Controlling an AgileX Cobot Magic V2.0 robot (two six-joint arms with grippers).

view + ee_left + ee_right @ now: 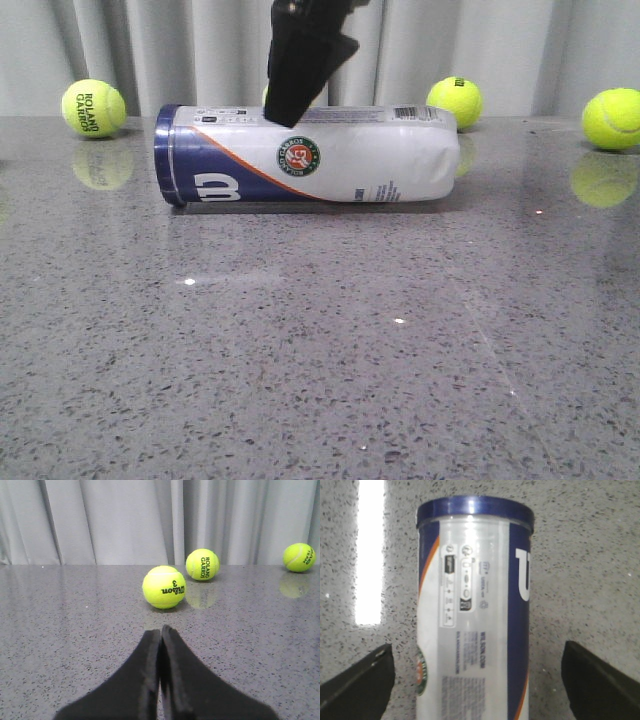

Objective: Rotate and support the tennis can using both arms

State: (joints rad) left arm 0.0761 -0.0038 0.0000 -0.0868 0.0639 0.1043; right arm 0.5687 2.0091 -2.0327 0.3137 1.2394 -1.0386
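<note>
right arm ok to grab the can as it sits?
Probably yes. The right gripper is open above the tennis can, one finger on either side, nothing between them and the can.

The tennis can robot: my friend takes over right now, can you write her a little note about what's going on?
Right gripper: open, hanging above the tennis can, one finger on each side, not touching it.
Left gripper: shut, empty, low over the table, facing three loose tennis balls.
The can lies on its side on the table, navy rim toward the robot's left.
Done: right gripper lined up over the can.
Left: grasp it, rotate it, bring the left gripper in for support.
</note>
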